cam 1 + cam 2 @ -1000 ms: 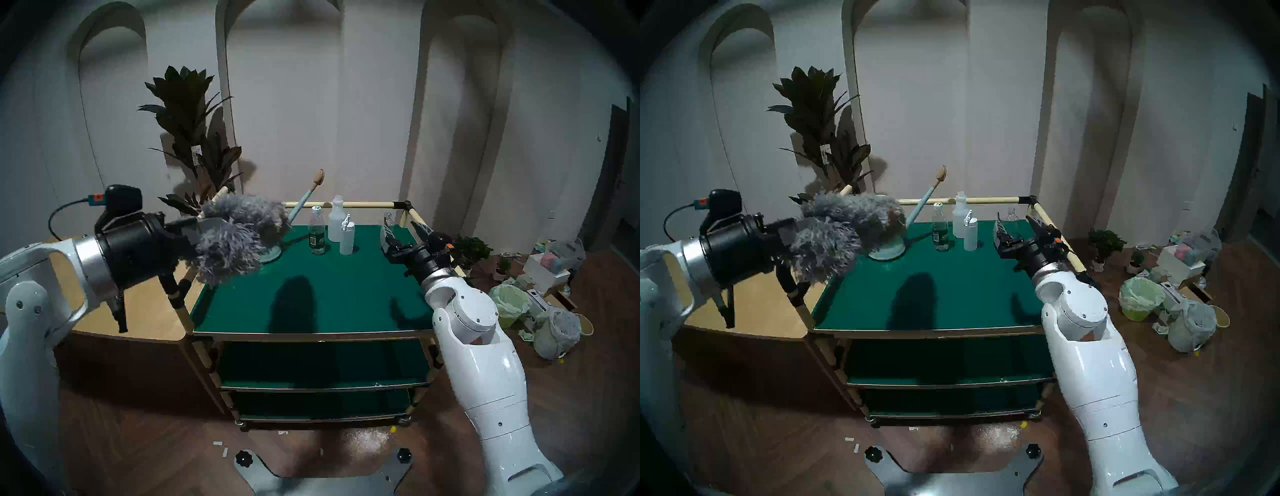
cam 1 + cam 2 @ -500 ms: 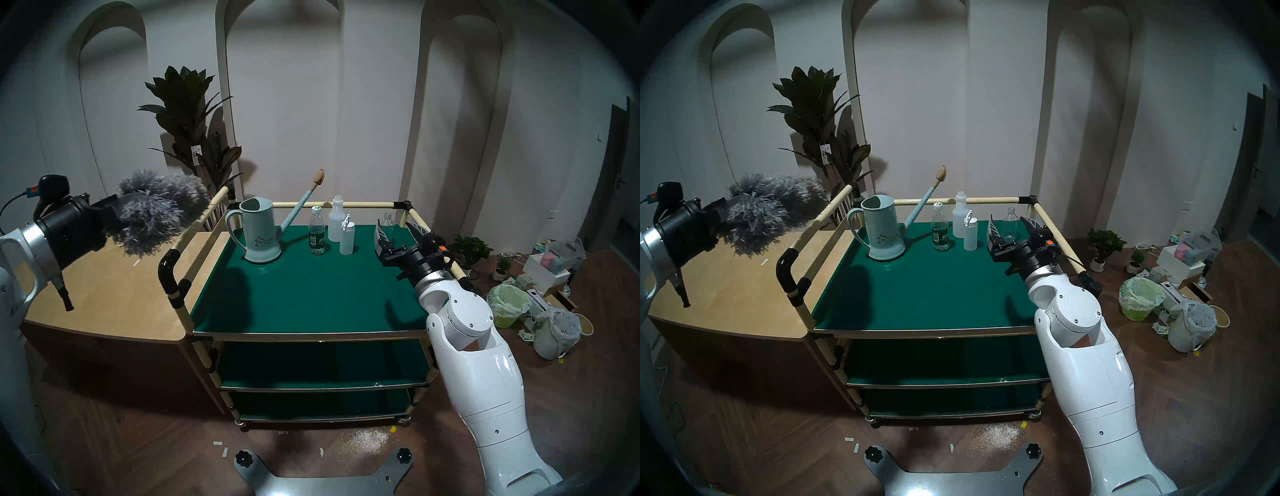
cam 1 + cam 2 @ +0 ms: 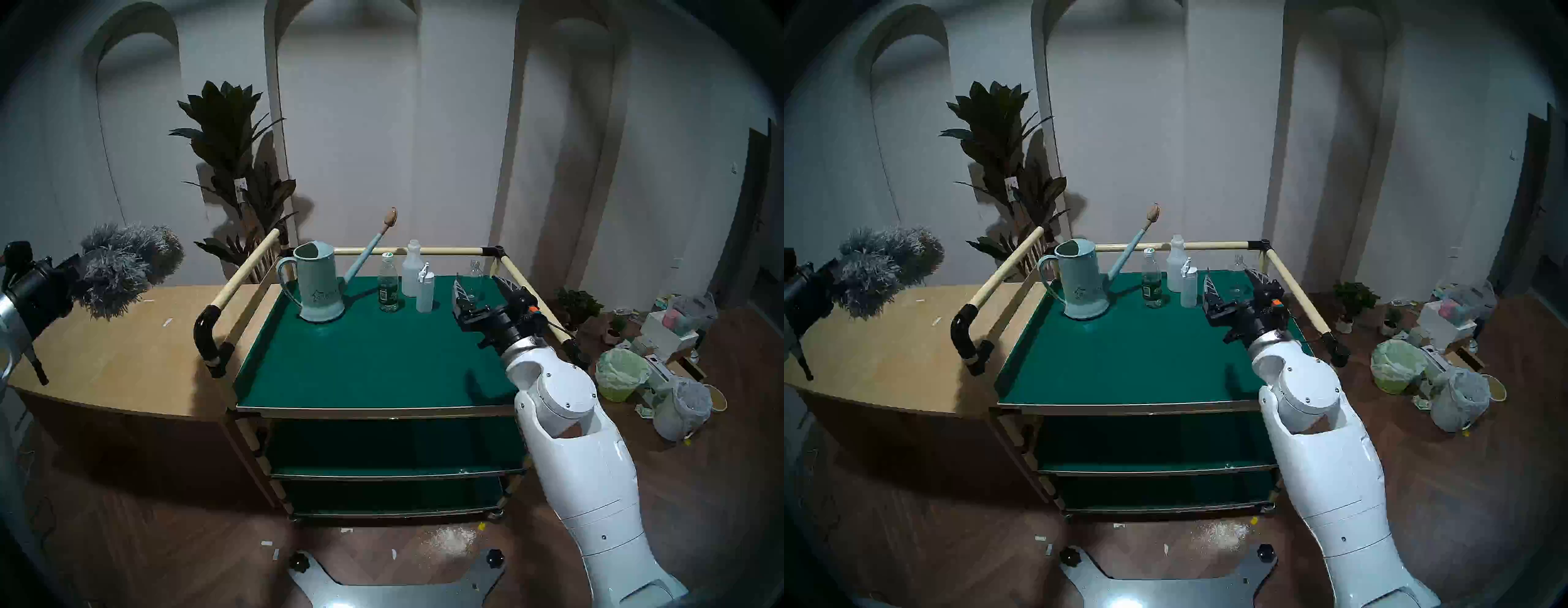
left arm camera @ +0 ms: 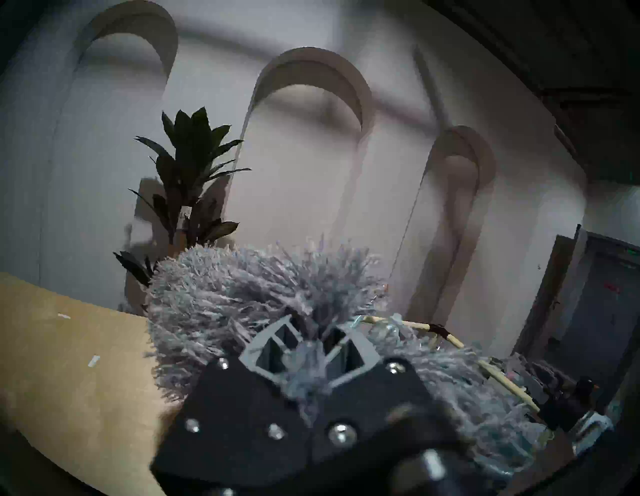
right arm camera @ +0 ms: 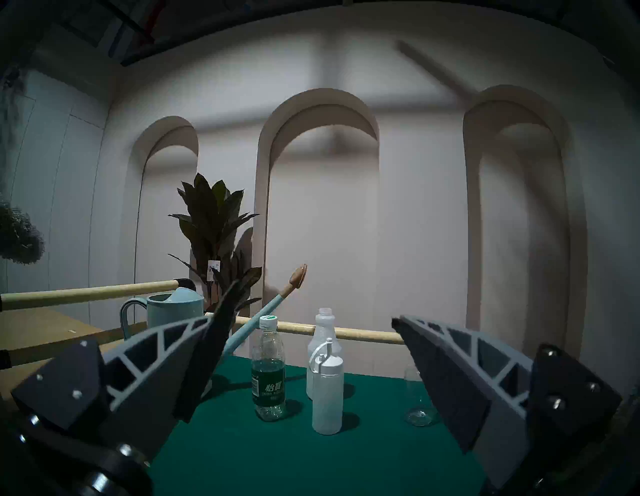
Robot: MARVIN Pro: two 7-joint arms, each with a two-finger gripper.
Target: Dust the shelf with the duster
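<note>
The shelf [image 3: 373, 361] is the top dark green board of the cart, with cream rails; it also shows in the right head view [image 3: 1123, 361] and the right wrist view [image 5: 277, 450]. The fluffy grey duster [image 3: 123, 267] is held up over the tan table, left of the cart and clear of the shelf. My left gripper [image 3: 78, 267] is shut on the duster [image 4: 225, 304], its fingers [image 4: 273, 346] buried in the fluff. My right gripper [image 3: 483, 286] is open and empty, hovering above the shelf's right side, its fingers [image 5: 166, 350] wide apart.
At the shelf's back stand a pale blue watering can [image 3: 318, 284], a water bottle [image 3: 388, 284], two white bottles [image 3: 425, 291] and a small glass bottle [image 3: 475, 271]. The tan table [image 3: 127, 352] adjoins the cart's left. A plant [image 3: 237, 170] stands behind. Bins and bags [image 3: 623, 373] sit on the floor at right.
My left arm swung the duster left, from over the shelf's back-left corner to above the tan table. My right gripper drifted slightly left over the shelf.
</note>
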